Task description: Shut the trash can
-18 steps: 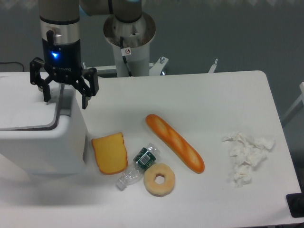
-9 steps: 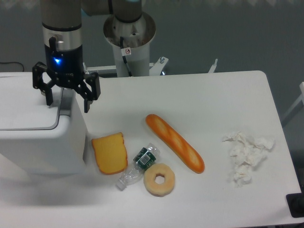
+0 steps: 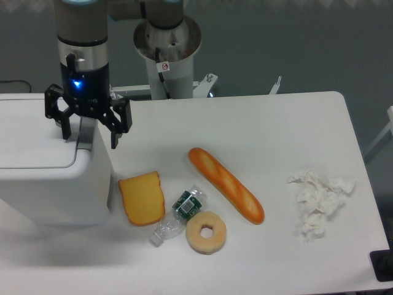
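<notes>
Nudging the arm over the last second, I've carried the end effector a touch toward 3 o'clock and slightly lower in the frame, its fingers spread wide and holding nothing, poised over the right rear corner of the trash can. The can sits at the 9 o'clock edge of the counter, and its flat lid now looks level with the body. I judge the closing essentially done, though a last downward press might confirm it.

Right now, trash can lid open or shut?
Shut, it appears: the trash can lid lies flat, flush on top. The open gripper hovers at its right edge.
</notes>
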Motion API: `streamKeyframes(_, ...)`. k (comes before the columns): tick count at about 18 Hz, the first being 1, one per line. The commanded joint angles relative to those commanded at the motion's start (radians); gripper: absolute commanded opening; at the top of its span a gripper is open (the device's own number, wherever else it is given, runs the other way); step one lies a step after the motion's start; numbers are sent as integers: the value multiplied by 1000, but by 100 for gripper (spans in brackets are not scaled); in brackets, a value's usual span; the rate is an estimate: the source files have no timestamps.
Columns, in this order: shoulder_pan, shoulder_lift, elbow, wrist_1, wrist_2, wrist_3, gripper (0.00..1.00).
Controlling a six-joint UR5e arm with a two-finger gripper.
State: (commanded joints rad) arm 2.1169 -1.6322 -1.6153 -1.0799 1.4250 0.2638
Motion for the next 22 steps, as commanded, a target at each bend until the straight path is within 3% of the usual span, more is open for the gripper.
streamKeyframes(12,32,15,29,-2,0,3,100)
streamKeyframes(16,153,25,22,-2,0,75,100)
streamKeyframes(22,406,5,17,-5,-3,280,100)
